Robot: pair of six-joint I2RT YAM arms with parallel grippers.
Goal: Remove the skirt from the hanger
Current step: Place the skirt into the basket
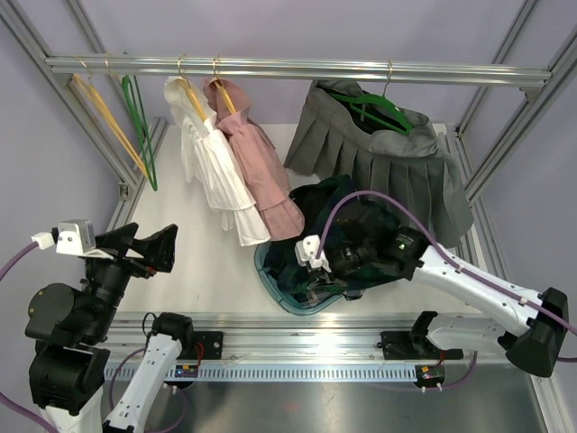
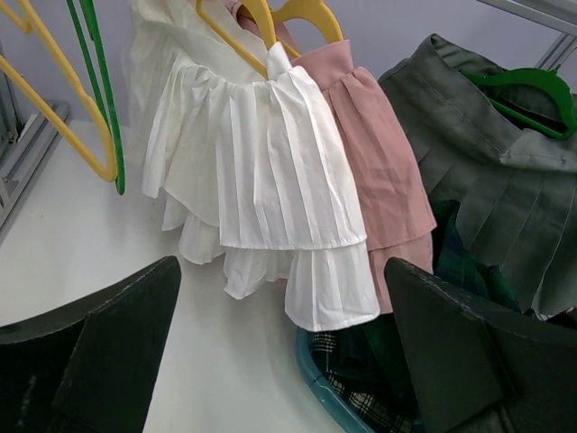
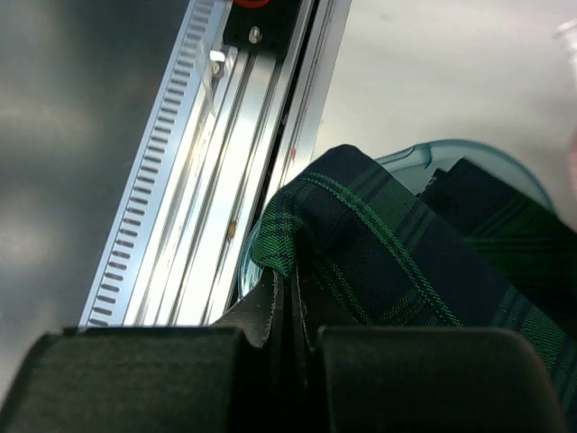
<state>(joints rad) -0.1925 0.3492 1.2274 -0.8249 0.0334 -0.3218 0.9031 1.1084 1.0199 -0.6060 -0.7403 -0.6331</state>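
Currently, right gripper (image 3: 288, 302): fingers pinched together on dark green plaid fabric skirt (image 3: 388, 262);
Skirt: heaped in round teal plastic basin (image 3: 433, 149);
Left gripper (image 2: 281, 298): fingers apart, empty, facing hanging white pleated skirt (image 2: 261, 171)

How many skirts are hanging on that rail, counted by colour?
White skirt: 1
Pink skirt: 1
Grey skirt: 1
Total: 3
The plaid skirt is off the rail, so it is not counted.
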